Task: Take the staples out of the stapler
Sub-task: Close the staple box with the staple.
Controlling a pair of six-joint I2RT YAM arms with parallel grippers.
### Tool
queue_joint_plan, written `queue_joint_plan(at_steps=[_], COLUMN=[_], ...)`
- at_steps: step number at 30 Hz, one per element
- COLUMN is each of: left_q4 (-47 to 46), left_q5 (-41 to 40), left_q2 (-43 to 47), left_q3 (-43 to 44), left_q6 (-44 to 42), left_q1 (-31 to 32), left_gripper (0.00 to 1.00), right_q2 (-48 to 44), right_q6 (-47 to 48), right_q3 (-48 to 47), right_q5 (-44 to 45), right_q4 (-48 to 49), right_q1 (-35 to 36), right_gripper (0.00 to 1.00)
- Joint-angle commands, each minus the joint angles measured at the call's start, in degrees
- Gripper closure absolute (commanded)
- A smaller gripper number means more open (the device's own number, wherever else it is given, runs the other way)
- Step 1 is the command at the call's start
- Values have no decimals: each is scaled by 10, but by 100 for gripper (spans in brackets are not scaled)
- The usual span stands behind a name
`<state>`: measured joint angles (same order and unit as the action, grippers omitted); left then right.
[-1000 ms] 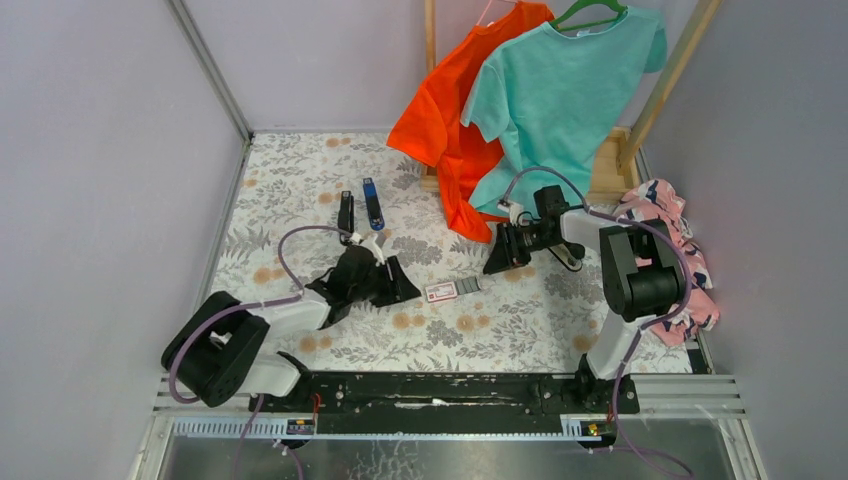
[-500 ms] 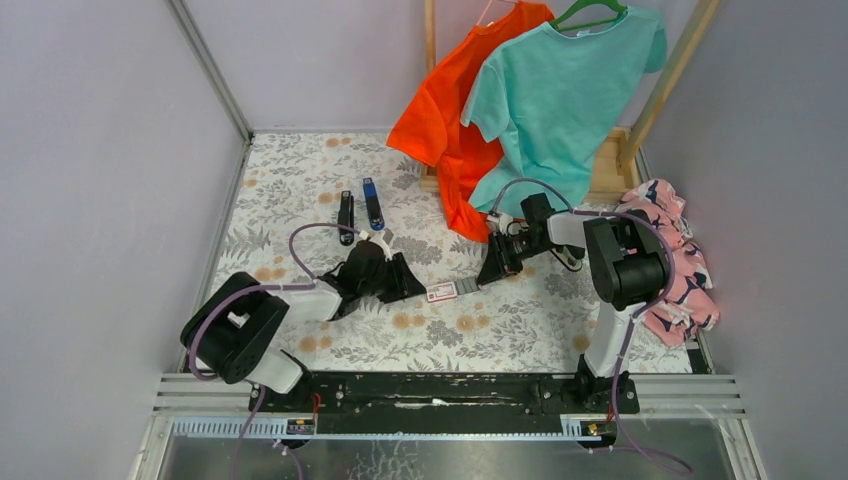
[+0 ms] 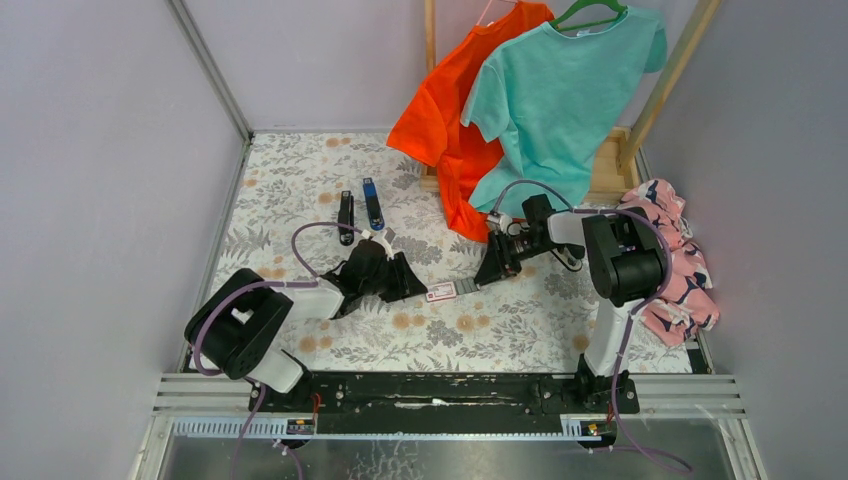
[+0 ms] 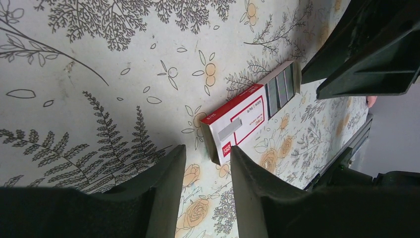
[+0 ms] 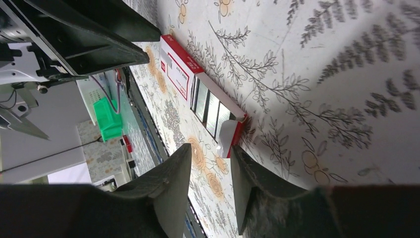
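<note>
The stapler (image 3: pixel 345 215), black with grey metal, lies at the back left, apart from both grippers. Grey staple strips (image 4: pixel 281 89) lie in the slid-out tray of a red-and-white box (image 4: pixel 241 120); they also show in the right wrist view (image 5: pixel 210 106) and the top view (image 3: pixel 467 286). My left gripper (image 3: pixel 412 289) is low at the box's left end, jaws open and empty (image 4: pixel 208 154). My right gripper (image 3: pixel 487 277) is low at the tray end, open and empty (image 5: pixel 209 151), with the box's white flap (image 5: pixel 227 137) just ahead of its fingers.
A slim blue bar (image 3: pixel 373 204) lies beside the stapler. Orange (image 3: pixel 440 110) and teal (image 3: pixel 565 90) shirts hang on a wooden rack at the back right. A pink patterned cloth (image 3: pixel 675 260) lies at the right edge. Walls enclose the floral mat (image 3: pixel 520 320).
My left gripper has moved right, up to the box's left end. My right gripper has moved down and left to the tray end. The box and stapler have not moved.
</note>
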<state>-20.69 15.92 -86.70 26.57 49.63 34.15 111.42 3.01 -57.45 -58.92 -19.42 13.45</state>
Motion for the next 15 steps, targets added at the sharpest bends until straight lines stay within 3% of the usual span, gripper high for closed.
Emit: queue_joint_plan(at_steps=[1,4,15], left_q4=[6,6,2], left_q5=[-1,1,4], left_q2=[-13,-17,-22], left_q3=[2,3,2], left_q6=[-5,-6,-8], left_q1=[6,6,6], left_gripper=[54,54,55], right_q2=[-30,-27,-1], right_q6=[-7,-14,-22], right_q3=[-3,-2,-7], right_q5=[-20,12,34], right_q4=[2,5,5], right_q1=[-22,-24,-7], right_gripper=[60,69,78])
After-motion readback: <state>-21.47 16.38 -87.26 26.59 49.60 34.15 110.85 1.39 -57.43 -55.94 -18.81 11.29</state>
